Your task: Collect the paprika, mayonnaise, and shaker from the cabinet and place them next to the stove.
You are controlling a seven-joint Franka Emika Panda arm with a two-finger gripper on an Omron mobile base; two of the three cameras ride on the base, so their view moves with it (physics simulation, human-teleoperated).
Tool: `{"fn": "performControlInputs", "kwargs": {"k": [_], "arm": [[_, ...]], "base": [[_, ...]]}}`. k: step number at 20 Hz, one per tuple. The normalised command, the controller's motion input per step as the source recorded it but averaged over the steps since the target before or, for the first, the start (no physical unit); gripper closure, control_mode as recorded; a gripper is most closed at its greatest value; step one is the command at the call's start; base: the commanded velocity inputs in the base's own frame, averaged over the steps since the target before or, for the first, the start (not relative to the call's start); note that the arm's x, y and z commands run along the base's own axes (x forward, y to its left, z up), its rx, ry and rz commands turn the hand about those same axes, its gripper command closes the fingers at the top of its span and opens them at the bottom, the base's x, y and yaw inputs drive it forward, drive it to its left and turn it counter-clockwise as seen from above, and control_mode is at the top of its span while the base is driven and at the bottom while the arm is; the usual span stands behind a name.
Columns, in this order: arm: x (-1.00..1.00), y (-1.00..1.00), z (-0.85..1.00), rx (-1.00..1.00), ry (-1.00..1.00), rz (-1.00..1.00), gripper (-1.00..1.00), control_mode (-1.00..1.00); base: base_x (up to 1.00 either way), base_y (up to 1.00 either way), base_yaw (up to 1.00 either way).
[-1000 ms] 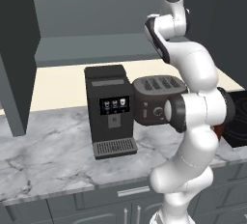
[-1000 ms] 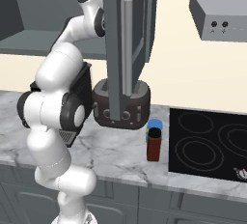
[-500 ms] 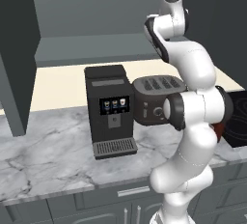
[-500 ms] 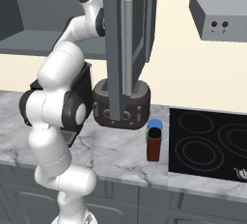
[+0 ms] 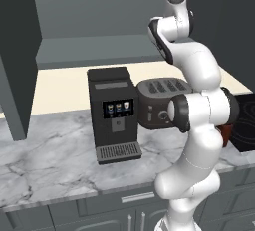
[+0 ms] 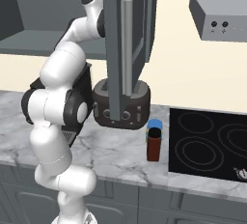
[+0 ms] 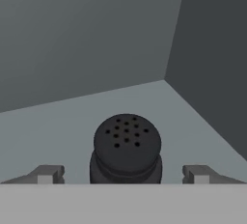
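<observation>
Small dark grey-black cylindrical shaker [image 7: 126,148] stands upright on the cabinet's grey shelf [image 7: 58,126], bottom centre — your fingers [image 7: 47,174] spread wide, flanking it, not touching.

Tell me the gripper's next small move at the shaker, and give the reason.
Probably close the fingers. In the hand view the shaker stands on the cabinet shelf between the open gripper, one fingertip on each side, still apart from it.
</observation>
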Motion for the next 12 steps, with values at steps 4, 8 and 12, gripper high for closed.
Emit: {"fn": "performControlInputs", "kwargs": {"k": [4, 8, 12], "arm": [[0.01, 0.0, -0.11, 0.0, 0.0, 0.01, 1.0, -1.0], [0.02, 0.0, -0.08, 0.0, 0.0, 0.0, 1.0, -1.0], [0.0, 0.0, 0.0, 0.0, 0.01, 0.0, 1.0, -1.0]], "base": [[0.0, 0.0, 0.0], [0.0, 0.0, 0.0], [0.0, 0.0, 0.0]]}}
